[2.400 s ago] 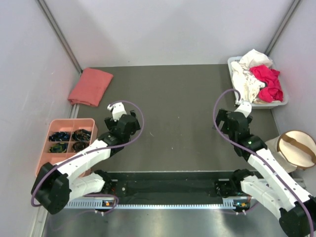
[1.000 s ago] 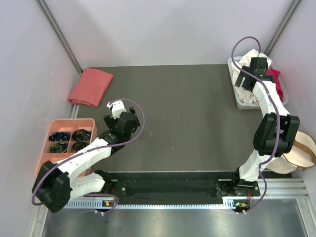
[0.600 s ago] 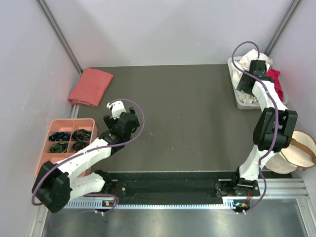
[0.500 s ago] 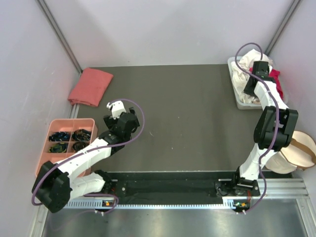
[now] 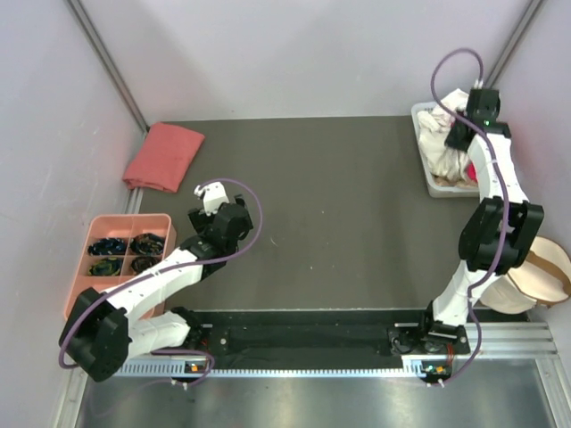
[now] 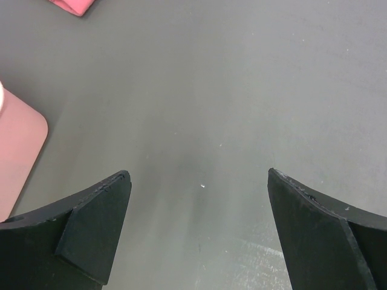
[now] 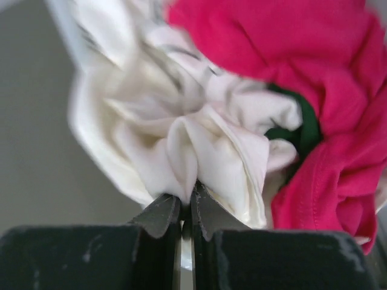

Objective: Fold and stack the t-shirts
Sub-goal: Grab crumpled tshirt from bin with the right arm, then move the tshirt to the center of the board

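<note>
Right gripper (image 7: pixel 187 202) is pinching cream-white t-shirt (image 7: pixel 145 145) at a bunched fold; soft, limp, probably dragging neighbours; left gripper (image 6: pixel 199 196) is hanging open.

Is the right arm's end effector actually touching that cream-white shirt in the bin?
Touching. The right wrist view shows the right end effector pinched shut on a fold of the cream-white shirt.

This is looking like a robotics lab test cell, not a home. A left arm (image 5: pixel 161 281) and a right arm (image 5: pixel 491 205), both white and black, are sitting bolted to a metal rail (image 5: pixel 303 366) at the near edge of a dark grey worktop (image 5: pixel 330 205). Purple cables (image 5: pixel 245 201) are looping off them. Plain pale wall panels (image 5: pixel 294 53) with metal corner struts (image 5: pixel 107 62) are closing the worktop in on three sides.
</note>
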